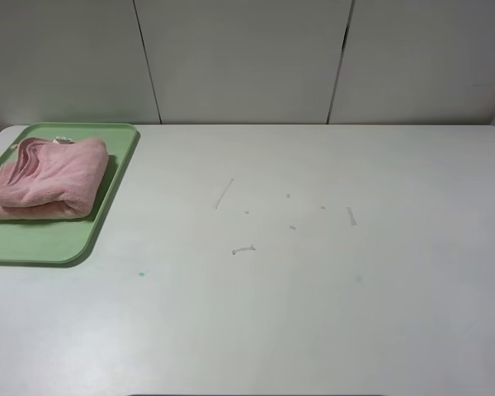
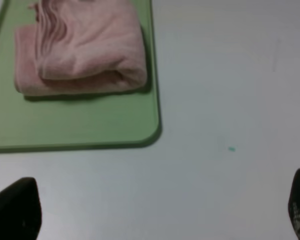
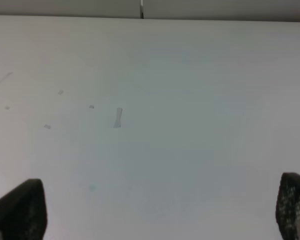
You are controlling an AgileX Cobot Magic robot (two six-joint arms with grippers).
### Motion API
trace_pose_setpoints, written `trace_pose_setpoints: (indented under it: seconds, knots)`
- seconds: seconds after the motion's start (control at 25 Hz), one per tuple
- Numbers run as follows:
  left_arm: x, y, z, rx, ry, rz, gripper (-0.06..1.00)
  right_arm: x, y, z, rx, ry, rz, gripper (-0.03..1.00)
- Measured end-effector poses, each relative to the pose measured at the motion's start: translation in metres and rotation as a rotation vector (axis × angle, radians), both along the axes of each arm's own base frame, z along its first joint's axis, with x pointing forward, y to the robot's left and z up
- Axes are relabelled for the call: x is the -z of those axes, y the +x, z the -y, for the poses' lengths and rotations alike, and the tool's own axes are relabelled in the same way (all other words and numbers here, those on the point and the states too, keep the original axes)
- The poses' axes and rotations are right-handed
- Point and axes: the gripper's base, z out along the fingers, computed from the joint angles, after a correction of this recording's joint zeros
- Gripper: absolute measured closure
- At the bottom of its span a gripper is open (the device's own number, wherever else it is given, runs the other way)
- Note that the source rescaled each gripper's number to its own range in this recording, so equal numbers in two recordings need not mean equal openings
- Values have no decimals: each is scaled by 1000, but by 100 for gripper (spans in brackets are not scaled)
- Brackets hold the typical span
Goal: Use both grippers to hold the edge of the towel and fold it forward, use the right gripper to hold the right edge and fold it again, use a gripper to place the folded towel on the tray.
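The towel (image 1: 45, 180) lies folded into a thick bundle on the tray (image 1: 49, 241), toward its far half, so by my reckoning both folds and the placing are done and nothing is left. My left fingers (image 2: 15, 210) stand wide apart with nothing between them, over bare bench (image 1: 313, 289) just beside the tray's near corner. My right fingers (image 3: 20, 210) are spread just as wide and hold nothing, well away from the towel. The bench is pale and smooth, marked by a few small scuffs (image 1: 243, 249), with plain grey wall panels (image 1: 239, 58) behind.
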Motion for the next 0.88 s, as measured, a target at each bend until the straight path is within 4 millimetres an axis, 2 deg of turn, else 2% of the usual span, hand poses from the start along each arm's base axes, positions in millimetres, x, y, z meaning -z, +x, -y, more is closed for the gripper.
trace_pose_setpoints:
  seconds: [0.88]
  knots:
    - [0,0,-2,-11,-3,-1,-5,0,0,0,0,0,0,-3]
